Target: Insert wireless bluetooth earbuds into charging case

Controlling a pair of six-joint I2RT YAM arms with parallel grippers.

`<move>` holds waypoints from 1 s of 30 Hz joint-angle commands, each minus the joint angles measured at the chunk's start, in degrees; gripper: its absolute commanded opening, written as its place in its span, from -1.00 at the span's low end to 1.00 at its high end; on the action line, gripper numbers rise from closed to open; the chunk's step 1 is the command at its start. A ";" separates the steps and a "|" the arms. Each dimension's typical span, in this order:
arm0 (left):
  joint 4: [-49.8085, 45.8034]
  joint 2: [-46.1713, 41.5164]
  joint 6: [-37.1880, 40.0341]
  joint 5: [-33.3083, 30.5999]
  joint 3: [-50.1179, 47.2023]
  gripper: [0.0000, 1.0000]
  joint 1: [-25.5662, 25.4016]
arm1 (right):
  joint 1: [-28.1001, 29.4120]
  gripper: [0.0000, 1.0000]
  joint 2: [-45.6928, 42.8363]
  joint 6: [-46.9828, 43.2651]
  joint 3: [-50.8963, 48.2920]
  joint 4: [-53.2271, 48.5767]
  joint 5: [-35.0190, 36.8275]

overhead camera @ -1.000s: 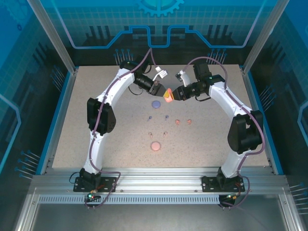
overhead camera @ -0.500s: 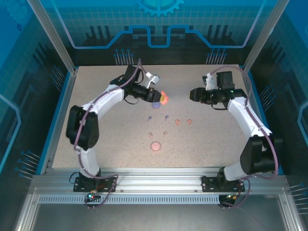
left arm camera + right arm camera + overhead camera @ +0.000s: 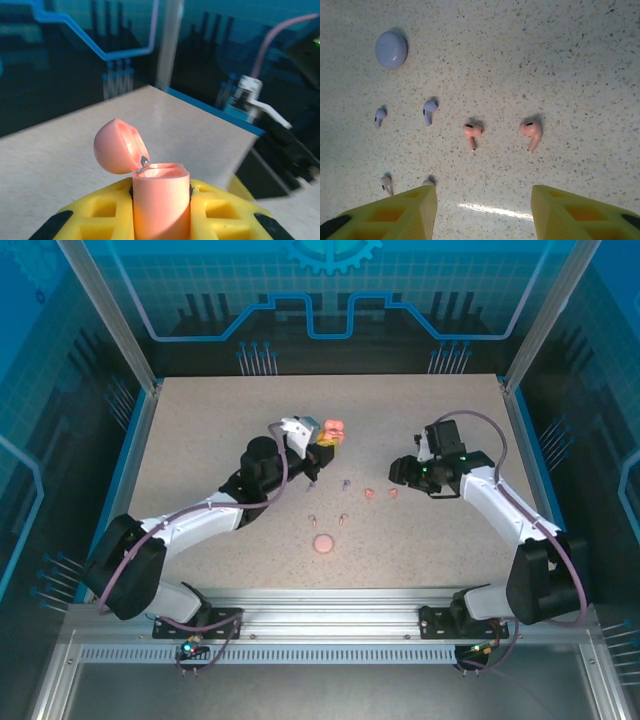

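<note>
Where your left arm stretches across the table (image 3: 190,430), the left gripper (image 3: 161,215) is clenched on the salmon-orange charging case (image 3: 161,197). The case stands upright between the yellow fingers (image 3: 100,215). Its lid (image 3: 119,146) is swung open and tipped back on the hinge, and you can see the empty top of the case body. From above, that case sits at the far middle of the table, beyond all the loose buds.

Moving to the middle, every earbud lies on the table and none is in a case. The purple case (image 3: 391,49) lies shut on the table, with the purple earbuds (image 3: 429,110) near it, side by side and apart from each other. To their right lie the salmon-orange earbuds (image 3: 472,131), also a separated pair, stems pointing towards the right wrist camera. Nearer your arm bases are the pink earbuds (image 3: 343,519); one is partly hidden behind a finger in the right wrist view. The pink case (image 3: 324,543) lies closed just nearer than that pair.

On the right, the right gripper (image 3: 482,210) stands released. Its jaws are spread with bare table between them, holding nothing. It hovers well above the table near the salmon-orange pair, touching neither bud.
</note>
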 commanded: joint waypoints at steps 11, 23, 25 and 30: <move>22.73 -5.64 5.51 -16.46 -1.26 -1.00 0.39 | 9.93 0.07 9.96 8.56 9.08 -4.58 14.28; 26.66 0.36 5.05 -15.78 6.78 -1.00 2.22 | 14.65 0.07 19.81 13.56 17.90 -8.82 20.27; 27.85 1.43 4.26 -14.63 6.99 -1.00 2.55 | 14.71 0.07 20.26 13.58 18.10 -8.54 20.47; 33.66 1.41 -1.86 -11.08 2.10 -1.00 3.71 | 14.80 0.07 21.14 13.24 18.20 -7.80 20.92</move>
